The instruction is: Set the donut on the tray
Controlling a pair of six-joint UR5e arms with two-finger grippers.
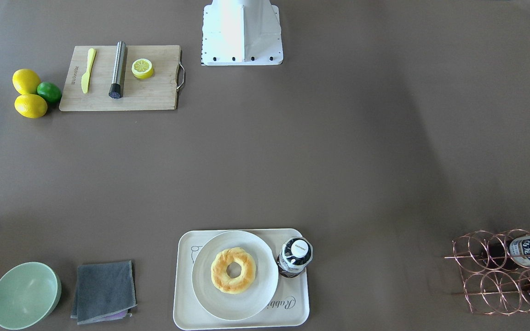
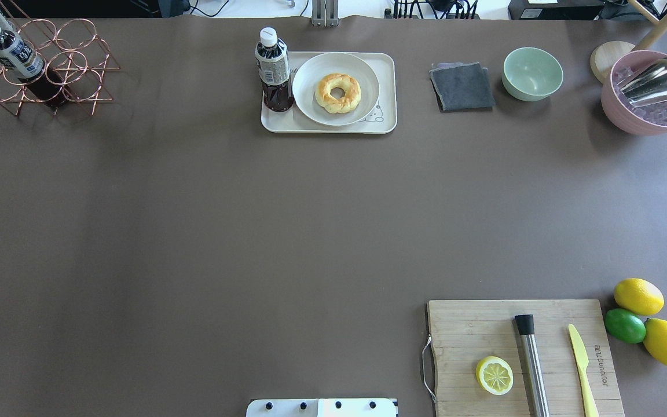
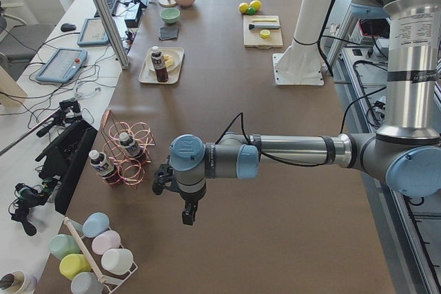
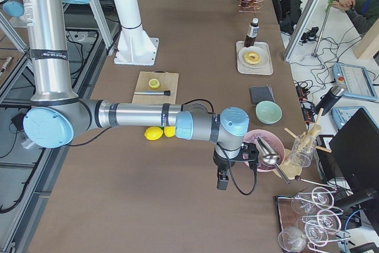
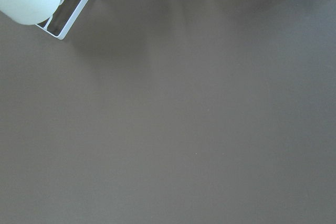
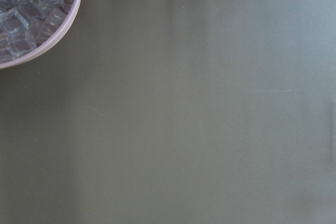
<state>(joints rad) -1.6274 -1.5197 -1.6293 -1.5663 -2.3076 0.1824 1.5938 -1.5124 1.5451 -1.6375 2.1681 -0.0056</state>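
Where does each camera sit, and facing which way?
Front-facing: opposite robot, looking down; base at top.
Overhead: behind robot, looking down; base at bottom.
Left: table's left end; left arm near.
Right: right end; right arm near.
Left wrist: faces tabletop; no body.
Right wrist: tabletop, ice bowl; no body.
Exterior views share the donut.

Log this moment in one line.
donut: on plate | plate: on tray, beside bottle | left gripper: far from tray, state unclear | right gripper: same

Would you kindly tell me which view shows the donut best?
The exterior front-facing view: the donut is near, large and unobstructed, lying on the round plate on the tray. Overhead exterior shows it smaller; both side views show it tiny and distant; the wrist views miss it.
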